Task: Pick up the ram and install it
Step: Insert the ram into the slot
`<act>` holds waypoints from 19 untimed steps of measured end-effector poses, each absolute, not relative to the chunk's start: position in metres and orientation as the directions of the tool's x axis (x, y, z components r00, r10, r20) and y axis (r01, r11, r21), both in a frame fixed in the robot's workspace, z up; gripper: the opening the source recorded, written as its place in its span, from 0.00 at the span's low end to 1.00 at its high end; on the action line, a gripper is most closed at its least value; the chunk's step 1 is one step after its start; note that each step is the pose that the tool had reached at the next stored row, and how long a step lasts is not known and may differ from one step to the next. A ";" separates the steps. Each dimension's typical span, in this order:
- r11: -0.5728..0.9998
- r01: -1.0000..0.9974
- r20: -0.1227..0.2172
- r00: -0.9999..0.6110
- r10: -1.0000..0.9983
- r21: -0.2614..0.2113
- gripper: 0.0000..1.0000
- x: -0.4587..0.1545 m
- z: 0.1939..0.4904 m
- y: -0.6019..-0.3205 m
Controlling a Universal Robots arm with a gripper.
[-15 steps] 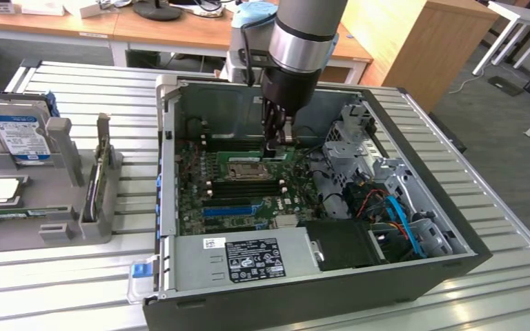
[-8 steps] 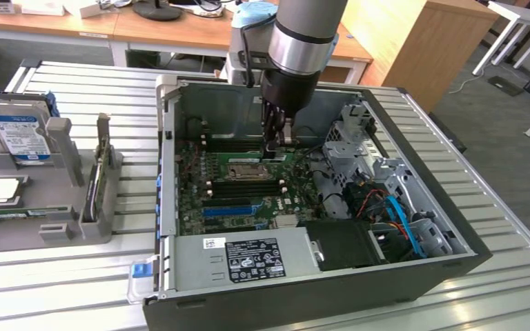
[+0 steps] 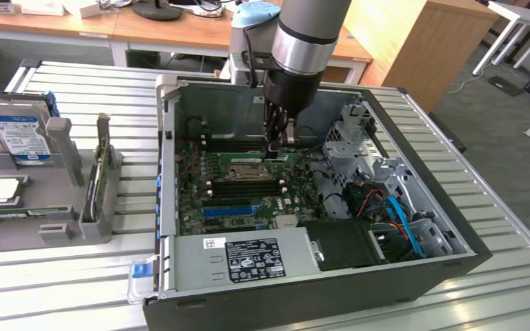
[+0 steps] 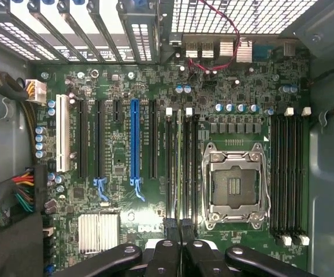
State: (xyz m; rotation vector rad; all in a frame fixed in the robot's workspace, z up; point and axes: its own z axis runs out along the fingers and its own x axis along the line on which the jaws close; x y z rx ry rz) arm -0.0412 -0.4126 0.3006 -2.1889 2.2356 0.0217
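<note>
The black metal gripper point(image 4: 178, 228), jaws pinching the slim green circuit-board ram point(image 4: 179, 167) edge-on, is likely needing squareness with the long black memory slots point(image 4: 192, 167).

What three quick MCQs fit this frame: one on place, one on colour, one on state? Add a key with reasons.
1. Where is the pincer?
A) outside the case, off to one side
B) down inside the open case, by the memory slots next to the CPU socket
C) high above the case, clear of it

2. What colour is the one long expansion slot that is neither black nor white?
A) red
B) yellow
C) blue

3. What state is the pincer in?
A) shut on the ram
B) wide open and empty
C) shut on a cable

Key:
1 B: the exterior view shows it lowered into the case beside the socket.
2 C: in the wrist view it stands out blue among the black slots.
3 A: in the wrist view the jaws are together, and the ram's thin edge seems to run out from between them.
</note>
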 end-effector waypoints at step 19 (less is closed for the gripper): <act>0.021 -1.000 -0.019 -0.021 -1.000 0.001 0.12 -0.041 0.290 -0.413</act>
